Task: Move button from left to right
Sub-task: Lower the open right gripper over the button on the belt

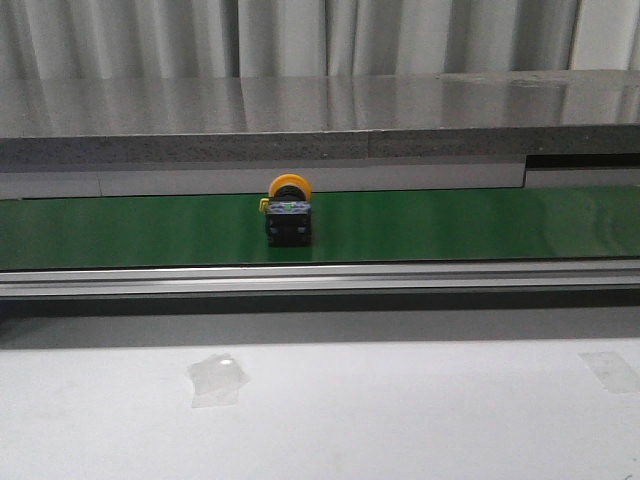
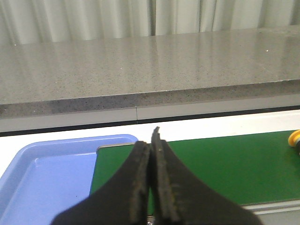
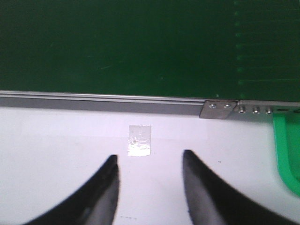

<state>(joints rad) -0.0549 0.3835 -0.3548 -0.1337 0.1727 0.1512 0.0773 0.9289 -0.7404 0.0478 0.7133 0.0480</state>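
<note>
On green belt [image 1: 450, 225]: unlabelled button [image 1: 288, 211]

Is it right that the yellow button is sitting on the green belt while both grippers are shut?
Not quite. The button does sit on the green belt, but only the left gripper is shut; the right wrist view shows the right gripper open.

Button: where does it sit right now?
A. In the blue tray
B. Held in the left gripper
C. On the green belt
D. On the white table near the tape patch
C. The button stands on the green belt in the front view, untouched; the left gripper is shut on nothing and the right gripper hangs open over the white table.
</note>
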